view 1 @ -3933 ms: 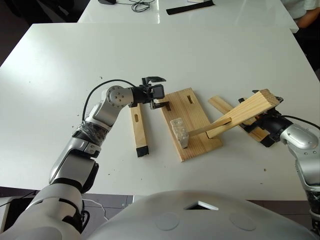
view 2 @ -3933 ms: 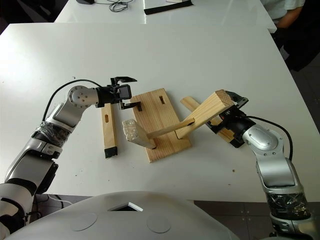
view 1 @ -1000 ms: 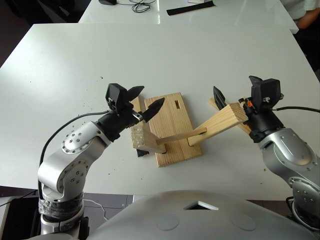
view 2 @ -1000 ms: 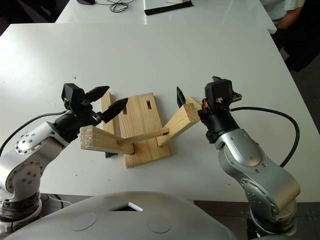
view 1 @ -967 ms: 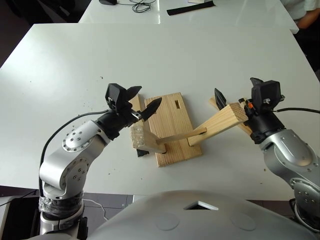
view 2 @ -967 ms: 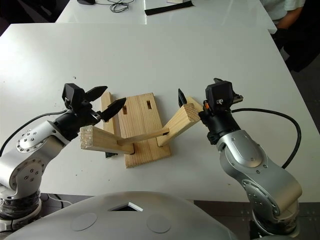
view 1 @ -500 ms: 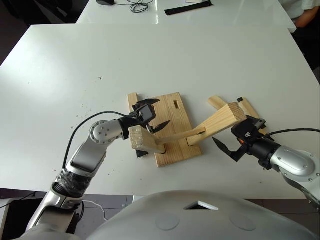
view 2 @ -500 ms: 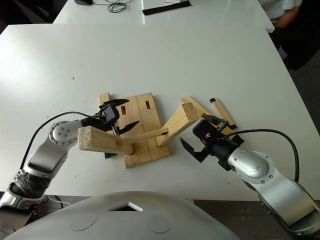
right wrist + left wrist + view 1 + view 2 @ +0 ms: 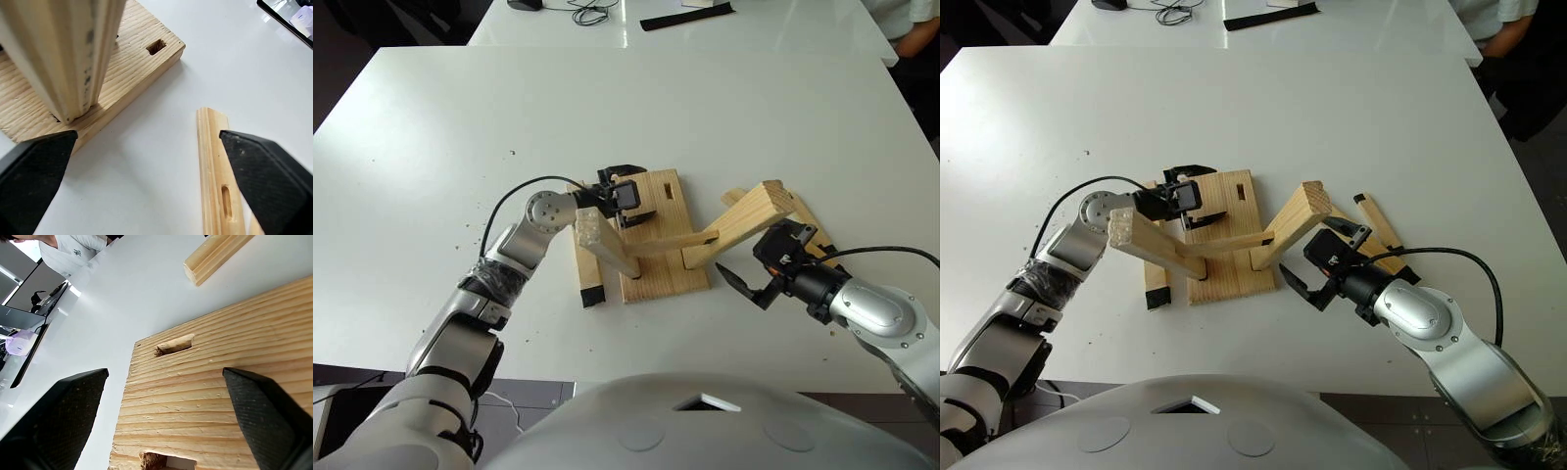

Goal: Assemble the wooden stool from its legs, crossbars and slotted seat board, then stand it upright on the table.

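Nearest me, my right gripper [image 9: 146,137] is hanging low over the table [image 9: 431,117], spread wide with nothing in it, just beside the foot of the right leg [image 9: 744,223]. The seat board [image 9: 671,276] is lying flat toward the table's near edge, carrying two tilted legs joined by one crossbar [image 9: 666,242]; the left leg [image 9: 607,245] is leaning left. I am counting three loose pieces [image 9: 583,269] lying flat, one along the board's left side and two to its right. My left gripper [image 9: 165,377] is hanging spread and empty over the board's far end, where its wrist view is showing an open slot [image 9: 173,343].
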Available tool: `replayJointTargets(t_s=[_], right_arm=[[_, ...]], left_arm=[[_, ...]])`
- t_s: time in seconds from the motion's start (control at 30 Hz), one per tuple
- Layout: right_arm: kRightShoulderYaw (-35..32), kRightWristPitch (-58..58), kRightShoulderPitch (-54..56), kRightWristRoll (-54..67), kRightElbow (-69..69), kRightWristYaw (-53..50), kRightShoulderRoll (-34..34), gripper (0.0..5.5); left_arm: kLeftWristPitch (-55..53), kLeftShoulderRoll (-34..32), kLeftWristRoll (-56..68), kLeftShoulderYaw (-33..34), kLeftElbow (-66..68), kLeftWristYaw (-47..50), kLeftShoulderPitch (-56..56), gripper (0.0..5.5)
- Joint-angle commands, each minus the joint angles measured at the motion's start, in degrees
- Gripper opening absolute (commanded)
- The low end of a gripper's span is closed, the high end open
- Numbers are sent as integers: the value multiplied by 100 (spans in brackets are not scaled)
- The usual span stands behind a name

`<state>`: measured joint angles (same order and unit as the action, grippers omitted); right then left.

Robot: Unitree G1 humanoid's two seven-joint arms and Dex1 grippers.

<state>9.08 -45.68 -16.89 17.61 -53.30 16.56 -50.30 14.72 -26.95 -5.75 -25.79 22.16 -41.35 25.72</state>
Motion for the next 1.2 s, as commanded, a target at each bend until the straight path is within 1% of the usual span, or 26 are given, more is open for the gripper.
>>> replayJointTargets(t_s=[0.03,0.1,0.13,0.2,0.27,0.3,0.33,0.4,0.47,0.53,0.6,0.77,0.9,0.93,0.97,1.0,1.17,1.2], right_arm=[[68,-97,173,-204,91,78,93,536],[62,-120,237,-234,127,74,156,536],[30,-161,271,-237,130,51,203,536],[-105,-254,340,-230,146,-17,328,536],[-385,-379,437,-218,229,-170,611,536],[-547,-443,488,-194,278,-269,787,536],[-793,-515,561,-143,337,-425,1050,536],[-1303,-657,773,-48,472,-743,1577,536],[-1747,-766,943,7,561,-1031,2035,536],[-2131,-799,1118,64,633,-1256,2373,536],[-2587,-789,1233,44,710,-1456,2551,536],[-3629,-731,1491,-90,799,-1778,2598,536],[-4104,-737,1793,68,587,-1951,2731,536],[-4088,-772,1864,118,510,-1976,2798,536],[-3934,-841,1926,164,444,-2011,2911,536],[-3555,-938,2009,194,406,-2067,3106,536],[-948,-1696,2460,439,-64,-2360,4139,536],[-616,-1813,2508,460,-145,-2420,4298,536]], left_arm=[[247,350,-773,-377,1839,226,365,434],[454,505,-795,-299,2369,498,664,434],[542,564,-640,-132,2519,582,796,434],[613,580,-272,302,2575,766,977,434],[378,448,257,961,2106,904,939,434],[154,380,493,1287,1743,1010,831,434],[-303,308,795,1692,1125,1161,583,434],[-1464,235,1335,2477,-392,1626,-138,434],[-2453,237,1727,2986,-1742,1974,-817,434],[-3113,317,1852,3327,-2560,2367,-1202,434],[-3829,453,2046,3631,-3410,2740,-1627,434],[-4998,576,2375,4112,-5341,3104,-2779,434],[-5699,645,2776,4505,-6366,3255,-3298,434],[-5857,689,2825,4499,-6487,3328,-3292,434],[-6013,768,2858,4381,-6564,3413,-3249,434],[-6166,899,2845,4122,-6634,3525,-3208,434],[-6777,1504,2740,2553,-6997,3925,-3039,434],[-6845,1559,2708,2237,-7058,3946,-2952,434]])
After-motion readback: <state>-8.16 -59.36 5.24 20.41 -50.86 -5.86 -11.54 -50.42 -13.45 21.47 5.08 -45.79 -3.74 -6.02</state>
